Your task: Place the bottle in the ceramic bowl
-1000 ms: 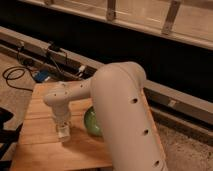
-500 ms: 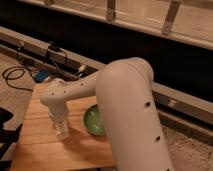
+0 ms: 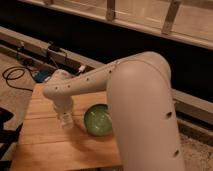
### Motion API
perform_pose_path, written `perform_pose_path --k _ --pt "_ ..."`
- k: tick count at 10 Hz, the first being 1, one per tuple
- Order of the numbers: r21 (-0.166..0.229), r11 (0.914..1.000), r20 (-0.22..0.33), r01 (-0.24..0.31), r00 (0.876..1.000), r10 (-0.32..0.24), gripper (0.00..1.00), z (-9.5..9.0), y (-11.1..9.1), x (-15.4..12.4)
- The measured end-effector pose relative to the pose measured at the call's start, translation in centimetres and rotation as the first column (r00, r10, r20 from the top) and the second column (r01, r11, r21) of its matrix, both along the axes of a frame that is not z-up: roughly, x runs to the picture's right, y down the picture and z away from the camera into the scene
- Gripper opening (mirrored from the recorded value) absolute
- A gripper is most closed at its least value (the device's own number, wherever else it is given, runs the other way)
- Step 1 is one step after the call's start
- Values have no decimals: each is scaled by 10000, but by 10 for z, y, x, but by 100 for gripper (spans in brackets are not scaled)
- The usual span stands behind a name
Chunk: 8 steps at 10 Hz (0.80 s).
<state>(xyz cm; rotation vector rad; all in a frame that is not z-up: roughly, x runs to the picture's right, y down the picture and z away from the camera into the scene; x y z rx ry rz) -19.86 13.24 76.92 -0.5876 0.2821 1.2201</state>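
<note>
The green ceramic bowl [image 3: 98, 120] sits on the wooden table [image 3: 45, 145], just right of the gripper. My white arm reaches across from the right, and the gripper [image 3: 65, 119] hangs down over the table's left middle. A small clear-whitish bottle [image 3: 65, 121] is held upright in the shut gripper, well above the table top. The bottle is left of the bowl and outside it.
A dark wall with a pale rail runs behind the table. Black cables [image 3: 15, 75] and a blue object [image 3: 42, 75] lie on the floor at the left. A black object [image 3: 5, 127] is by the table's left edge.
The arm has swung and its big white link has shifted right, uncovering more of the bowl. The gripper and bottle have risen, still left of the bowl.
</note>
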Motion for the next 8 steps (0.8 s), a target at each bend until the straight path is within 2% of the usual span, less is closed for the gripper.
perform_pose_path --k 2,4,6,7,8 --pt "241 9989 -448 -407 9981 417 0 -2 -3 35" --pt "526 9932 -1032 -1038 9887 1088 0 -8 0 85" --pt "762 9835 -1491 -1639 9734 1738 0 -12 1 124" --pt "927 9747 -1702 -2032 9613 2166 0 -15 2 144" --pt "935 9740 -1725 -2065 9601 2201 1 -15 3 146"
